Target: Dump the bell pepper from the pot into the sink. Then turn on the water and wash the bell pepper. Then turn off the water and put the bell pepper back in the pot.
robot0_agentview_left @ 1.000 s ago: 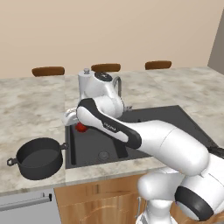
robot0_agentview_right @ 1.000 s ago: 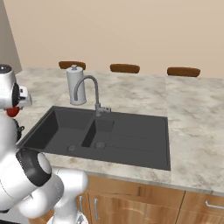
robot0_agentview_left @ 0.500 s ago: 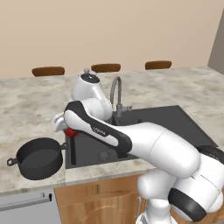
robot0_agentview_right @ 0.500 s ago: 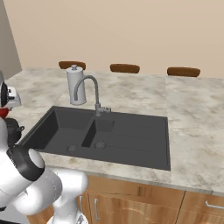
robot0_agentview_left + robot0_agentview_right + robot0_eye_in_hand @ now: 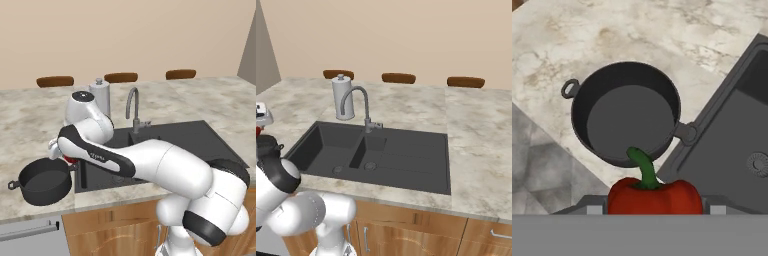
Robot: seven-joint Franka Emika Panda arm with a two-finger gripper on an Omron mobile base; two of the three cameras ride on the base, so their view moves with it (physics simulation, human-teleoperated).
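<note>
Now the end effector (image 5: 654,207) is gripping the bell pepper (image 5: 655,196), its jaws clamped on either side of the red body with the green stem pointing up and away toward the pot (image 5: 626,116), as the hand view is showing it. The relation that matters is the one between pepper and pot: the pot's open mouth is lying just beyond the stem, ahead of the end effector, so the load is hanging near the pot's near rim, not yet over the middle of its dark, bare floor. In the left base view the pot (image 5: 44,181) is sitting on the counter (image 5: 30,125) beside the left edge of the sink (image 5: 200,137), close to the counter's front edge, with one loop handle pointing away from the sink and the other toward it. The red of the pepper (image 5: 70,160) is peeking out under the wrist, just beside the pot's sink-side rim and above it. No stream is running from the faucet (image 5: 133,107). Judging by this, the washing looks done, and the coming move is calling for a short carry away from the sink until the pepper is hanging over the pot's middle, then a release.
</note>
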